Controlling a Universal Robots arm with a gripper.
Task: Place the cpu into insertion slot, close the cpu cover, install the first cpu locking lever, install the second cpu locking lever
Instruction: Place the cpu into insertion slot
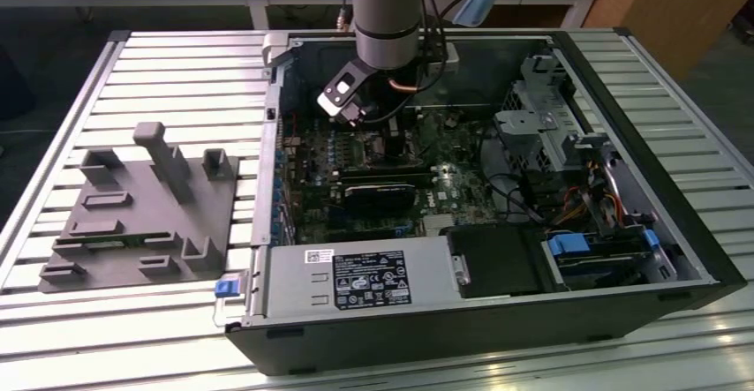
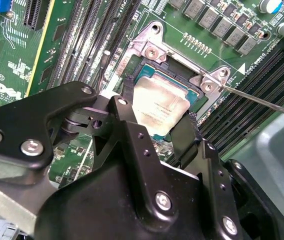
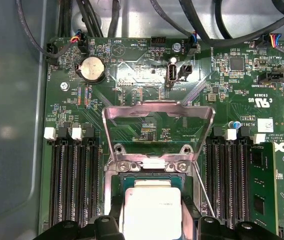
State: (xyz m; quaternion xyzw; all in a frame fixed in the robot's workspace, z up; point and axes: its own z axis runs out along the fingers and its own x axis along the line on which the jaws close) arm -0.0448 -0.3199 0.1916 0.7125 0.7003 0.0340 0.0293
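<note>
In both wrist views the cpu (image 2: 158, 102) (image 3: 151, 205), a flat square chip with a dull silver top, sits between my black fingers (image 2: 127, 95). My gripper (image 2: 159, 100) (image 3: 152, 218) is shut on it, right over the insertion slot (image 3: 152, 179), whose dark rim shows around the chip. The cpu cover (image 3: 158, 111), a thin silvery frame, stands raised on its hinge beyond the slot. A thin wire locking lever (image 3: 205, 194) (image 2: 262, 102) slants away beside the slot. In the exterior view my gripper (image 1: 353, 113) reaches down into the open computer case over the green board.
Long black memory slots (image 3: 72, 185) (image 3: 229, 180) flank the socket on both sides. A black graphics card (image 1: 383, 188) lies nearer the power supply (image 1: 353, 281). Drive bays and cables (image 1: 554, 135) fill the exterior view's right. A grey fixture (image 1: 130, 206) stands outside the case on the exterior view's left.
</note>
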